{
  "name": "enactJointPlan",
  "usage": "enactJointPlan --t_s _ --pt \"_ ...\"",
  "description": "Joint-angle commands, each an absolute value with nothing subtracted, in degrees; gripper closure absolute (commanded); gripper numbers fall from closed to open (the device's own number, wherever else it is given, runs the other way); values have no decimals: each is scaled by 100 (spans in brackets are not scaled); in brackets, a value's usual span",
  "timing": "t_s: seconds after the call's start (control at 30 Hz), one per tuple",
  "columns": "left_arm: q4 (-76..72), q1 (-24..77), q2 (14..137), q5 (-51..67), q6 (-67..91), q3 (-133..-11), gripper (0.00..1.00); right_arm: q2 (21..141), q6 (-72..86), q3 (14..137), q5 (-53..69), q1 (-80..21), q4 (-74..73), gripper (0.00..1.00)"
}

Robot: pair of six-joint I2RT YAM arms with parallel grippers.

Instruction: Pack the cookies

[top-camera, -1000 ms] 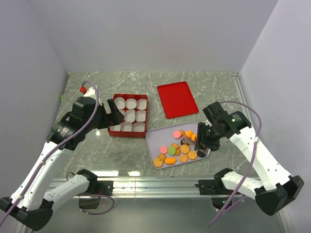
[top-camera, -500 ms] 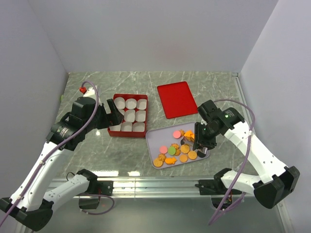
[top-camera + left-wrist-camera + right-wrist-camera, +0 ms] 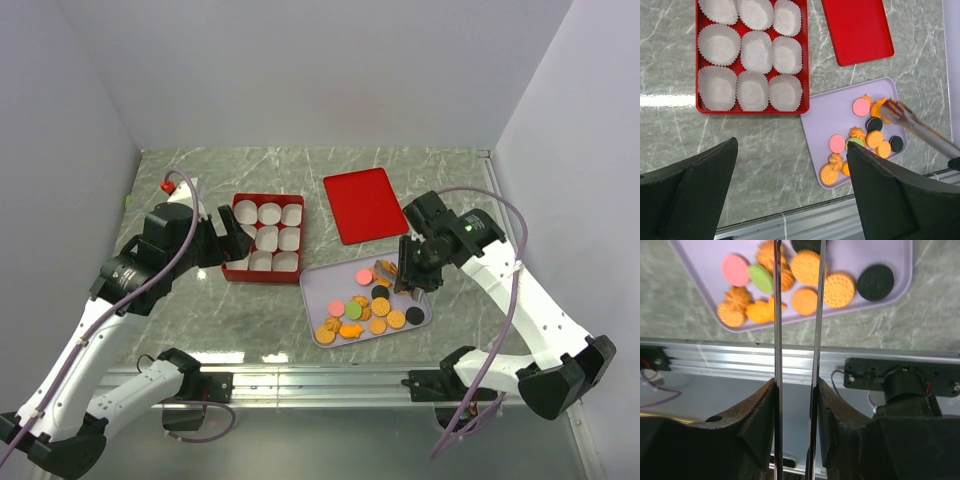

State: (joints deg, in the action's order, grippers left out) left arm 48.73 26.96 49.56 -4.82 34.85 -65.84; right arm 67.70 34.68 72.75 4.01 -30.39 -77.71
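The cookies [image 3: 365,305] lie loose on a lilac tray [image 3: 315,290]: mostly orange, a few pink, green and black. My right gripper [image 3: 415,265] is shut on metal tongs [image 3: 392,270], whose tips sit over an orange cookie at the tray's far right. I cannot tell if the tongs pinch it. In the right wrist view the tongs' blades [image 3: 777,315] run up over the cookies [image 3: 805,270], tips out of frame. My left gripper [image 3: 228,240] is open and empty, beside the red box [image 3: 262,276]. Its view shows the cookies [image 3: 860,137] and the tongs [image 3: 920,130].
The red box holds several empty white paper cups [image 3: 268,236], also in the left wrist view [image 3: 752,55]. A flat red lid [image 3: 365,204] lies behind the tray, also in the left wrist view [image 3: 857,27]. A metal rail [image 3: 320,375] runs along the near table edge.
My right gripper has moved with the tongs from the tray's right edge toward its far side. The left arm has shifted only slightly.
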Motion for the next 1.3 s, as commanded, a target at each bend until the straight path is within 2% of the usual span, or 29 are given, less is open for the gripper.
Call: enactJointPlan --t_s 0.0,0.3,0.43,0.57,0.83,1.27 --pt "4799 2760 4869 -554 3357 -6600 4 6846 3472 7909 272 -3085 -8271 62" --pt "4755 2891 4913 -378 3445 -6653 4 7698 3507 9578 834 -3164 -7832 64" --pt "4755 2900 4939 -255 3507 -6715 4 8671 3559 10771 993 -3453 -7699 64" --pt "4930 2909 4957 -377 3472 -7004 1 9640 3542 11837 975 -3813 -7769 65" --pt "5361 2909 5141 -492 3515 -7698 1 11583 3507 13726 1230 -3876 -7840 65" --pt "5774 2909 4667 -492 3429 -7523 2 12480 3806 13851 1117 -3841 -7154 65"
